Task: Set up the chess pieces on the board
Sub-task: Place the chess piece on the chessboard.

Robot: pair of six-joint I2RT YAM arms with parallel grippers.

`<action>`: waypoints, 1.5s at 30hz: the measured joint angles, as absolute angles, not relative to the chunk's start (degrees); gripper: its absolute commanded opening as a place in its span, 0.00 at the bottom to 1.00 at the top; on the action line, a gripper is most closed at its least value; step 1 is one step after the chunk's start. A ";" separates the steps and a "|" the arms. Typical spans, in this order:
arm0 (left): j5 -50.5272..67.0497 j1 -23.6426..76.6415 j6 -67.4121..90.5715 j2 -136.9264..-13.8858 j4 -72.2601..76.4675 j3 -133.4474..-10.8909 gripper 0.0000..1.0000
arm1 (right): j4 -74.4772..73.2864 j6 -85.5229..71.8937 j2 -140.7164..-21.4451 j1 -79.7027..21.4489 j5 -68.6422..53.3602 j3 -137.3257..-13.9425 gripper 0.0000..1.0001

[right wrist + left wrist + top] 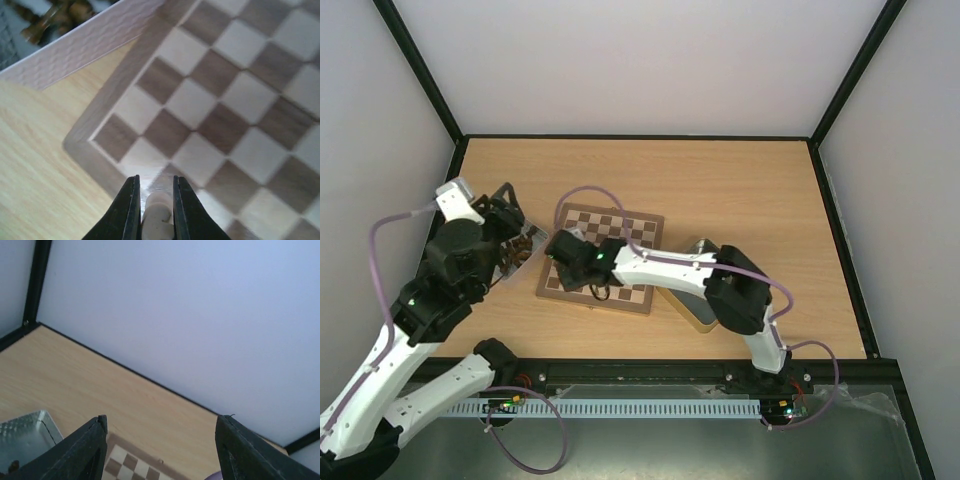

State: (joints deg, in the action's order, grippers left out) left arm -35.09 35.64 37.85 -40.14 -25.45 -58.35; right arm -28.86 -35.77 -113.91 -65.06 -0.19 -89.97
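The board (pixel 620 250) lies mid-table, and no pieces standing on it show. My right gripper (pixel 565 265) hangs low over its left corner. In the right wrist view this gripper (pixel 154 196) is shut on a pale chess piece (pixel 158 216), held just above the squares by the board's (pixel 210 100) corner. Dark chess pieces (pixel 65 12) lie in a small plastic basket (pixel 85 45) beside the board. My left gripper (pixel 515 205) is raised over that basket (pixel 525 245). In its own view it (pixel 162 440) stands open with nothing between the fingers (pixel 85 450).
A gold square tin (pixel 692 305) sits right of the board, partly under the right arm. A black frame and white walls edge the table. The basket's corner (pixel 25 435) and the board's far edge (pixel 130 465) show below the left fingers.
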 measured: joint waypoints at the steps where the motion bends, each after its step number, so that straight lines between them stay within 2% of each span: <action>1: -35.97 35.64 37.60 -39.42 -25.67 -58.87 0.62 | -29.63 -35.14 -115.70 -66.06 -0.27 -91.81 0.02; 10: -39.94 35.59 36.40 -36.91 -28.77 -59.96 0.62 | -34.48 -32.60 -123.20 -68.86 0.49 -101.51 0.03; 19: -40.62 35.59 36.36 -36.82 -30.46 -59.96 0.63 | -36.29 -30.94 -126.93 -68.64 1.87 -103.68 0.05; 26: -40.73 35.59 36.34 -36.82 -31.22 -59.96 0.63 | -36.82 -30.74 -127.79 -68.64 2.07 -104.42 0.14; 28: -40.75 35.59 36.34 -36.82 -31.27 -59.96 0.63 | -36.77 -30.59 -127.83 -68.64 2.02 -104.44 0.07; 30: -40.73 35.59 36.34 -36.82 -31.24 -59.96 0.63 | -36.75 -30.59 -127.85 -68.64 1.96 -104.47 0.05; 43: -40.73 35.59 36.34 -36.82 -31.68 -59.94 0.63 | -35.64 -30.63 -128.20 -68.64 2.22 -104.62 0.06; 45: -40.73 35.59 36.36 -36.82 -31.70 -59.94 0.63 | -35.20 -30.63 -128.27 -68.64 2.33 -104.64 0.09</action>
